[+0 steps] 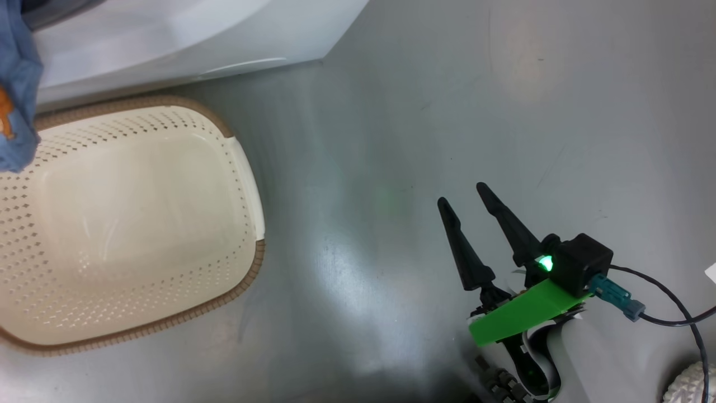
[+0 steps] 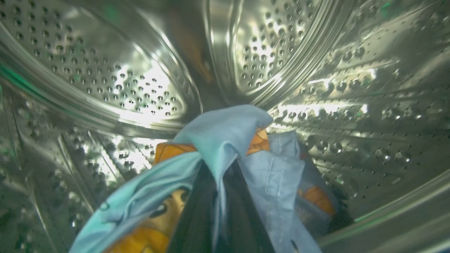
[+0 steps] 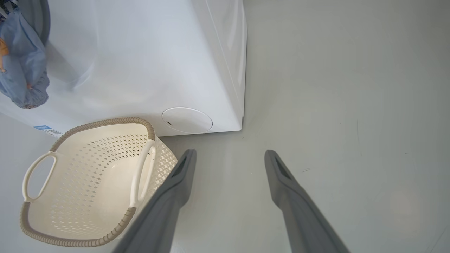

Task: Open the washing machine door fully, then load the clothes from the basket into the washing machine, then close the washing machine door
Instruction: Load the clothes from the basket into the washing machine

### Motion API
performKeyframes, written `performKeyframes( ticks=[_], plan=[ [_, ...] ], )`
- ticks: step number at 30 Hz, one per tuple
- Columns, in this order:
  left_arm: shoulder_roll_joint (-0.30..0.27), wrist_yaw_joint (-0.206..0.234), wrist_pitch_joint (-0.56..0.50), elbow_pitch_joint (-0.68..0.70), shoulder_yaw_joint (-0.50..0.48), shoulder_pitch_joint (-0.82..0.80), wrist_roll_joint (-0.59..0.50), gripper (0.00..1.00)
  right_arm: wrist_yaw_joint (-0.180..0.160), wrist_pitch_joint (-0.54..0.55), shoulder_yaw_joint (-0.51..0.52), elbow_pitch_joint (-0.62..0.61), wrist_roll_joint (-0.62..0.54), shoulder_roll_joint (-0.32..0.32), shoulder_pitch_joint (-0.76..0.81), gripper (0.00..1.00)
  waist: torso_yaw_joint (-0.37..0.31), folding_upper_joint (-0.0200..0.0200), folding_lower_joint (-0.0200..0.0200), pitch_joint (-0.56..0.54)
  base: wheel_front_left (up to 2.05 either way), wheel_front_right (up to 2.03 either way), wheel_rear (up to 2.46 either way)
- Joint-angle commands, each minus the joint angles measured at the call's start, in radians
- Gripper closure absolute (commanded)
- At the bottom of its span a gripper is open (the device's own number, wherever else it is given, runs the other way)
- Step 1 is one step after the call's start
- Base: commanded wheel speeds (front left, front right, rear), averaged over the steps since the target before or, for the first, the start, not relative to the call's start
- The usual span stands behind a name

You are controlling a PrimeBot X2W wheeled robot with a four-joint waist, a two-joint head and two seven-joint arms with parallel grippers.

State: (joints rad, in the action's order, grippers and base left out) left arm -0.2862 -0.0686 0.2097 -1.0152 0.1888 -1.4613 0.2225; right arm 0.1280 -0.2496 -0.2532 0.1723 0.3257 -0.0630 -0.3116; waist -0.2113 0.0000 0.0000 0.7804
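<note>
Inside the perforated steel drum (image 2: 123, 80) of the washing machine (image 3: 140, 63), my left gripper (image 2: 219, 172) is shut on the clothes (image 2: 225, 130), light-blue fabric with orange prints bunched over its dark fingers. Part of that fabric hangs at the machine's mouth (image 3: 21, 70), and it also shows at the head view's left edge (image 1: 17, 84). The cream basket (image 1: 134, 103) stands on the floor before the white machine (image 1: 168, 39), with nothing inside it (image 3: 105, 122). My right gripper (image 1: 461, 195) hovers open over bare floor to the basket's right, fingers spread wide (image 3: 230, 154). The washing machine door is out of view.
Smooth grey floor (image 1: 391, 140) spreads to the right of the machine and basket. A round white cap (image 3: 187, 120) and a small blue label (image 3: 44, 128) sit low on the machine's front. A dark cable (image 1: 671, 302) trails from my right wrist.
</note>
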Motion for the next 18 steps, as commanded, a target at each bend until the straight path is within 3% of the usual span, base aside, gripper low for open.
performKeyframes(
  ticks=[1,3,4,5,10,13,14,15,16,18],
  plan=[
    [-0.052,0.017,0.037,0.059,0.007,-0.035,-0.033,1.0,0.003,-0.012,-0.032,-0.016,0.011,0.006,0.01,0.0,-0.005,0.0,0.0,0.003,0.0,0.0,0.0],
    [-0.059,0.026,0.047,0.091,0.014,-0.039,-0.049,1.0,0.003,-0.012,-0.036,-0.016,0.012,0.006,0.008,0.0,-0.007,0.0,0.0,0.005,0.0,0.0,0.0],
    [-0.075,0.041,0.051,0.223,0.015,-0.041,-0.08,1.0,0.003,-0.012,-0.044,-0.017,0.014,0.007,0.005,0.0,-0.014,0.0,0.0,0.014,0.0,0.0,0.0],
    [-0.075,0.041,0.051,0.223,0.015,-0.041,-0.08,1.0,0.003,-0.012,-0.044,-0.017,0.014,0.007,0.005,0.0,-0.014,0.0,0.0,0.014,0.0,0.0,0.0],
    [-0.105,0.055,0.052,0.502,0.0,0.028,-0.134,1.0,0.003,-0.012,-0.049,-0.014,0.025,0.008,-0.004,0.0,-0.027,0.0,0.0,0.026,0.0,0.0,0.0],
    [-0.103,0.055,0.052,0.528,-0.021,0.073,-0.129,1.0,0.003,-0.012,-0.05,-0.007,0.027,0.009,-0.007,0.0,-0.026,0.0,0.0,0.022,0.0,0.0,0.0],
    [-0.1,0.053,0.052,0.519,-0.029,0.086,-0.123,0.95,0.003,-0.012,-0.05,-0.004,0.028,0.009,-0.009,0.0,-0.026,0.0,0.0,0.019,0.0,0.0,0.0],
    [-0.094,0.052,0.052,0.496,-0.038,0.1,-0.113,0.17,0.003,-0.012,-0.05,-0.002,0.028,0.009,-0.009,0.0,-0.023,0.0,0.0,0.014,0.0,0.0,0.0],
    [-0.089,0.048,0.052,0.477,-0.044,0.106,-0.106,0.0,0.003,-0.012,-0.051,-0.001,0.028,0.009,-0.01,0.0,-0.02,0.0,0.0,0.011,0.0,0.0,0.0],
    [-0.078,0.041,0.052,0.441,-0.054,0.114,-0.095,0.0,0.003,-0.012,-0.051,0.001,0.026,0.009,-0.01,0.0,-0.013,0.0,0.0,0.005,0.0,0.0,0.0]
  ],
)
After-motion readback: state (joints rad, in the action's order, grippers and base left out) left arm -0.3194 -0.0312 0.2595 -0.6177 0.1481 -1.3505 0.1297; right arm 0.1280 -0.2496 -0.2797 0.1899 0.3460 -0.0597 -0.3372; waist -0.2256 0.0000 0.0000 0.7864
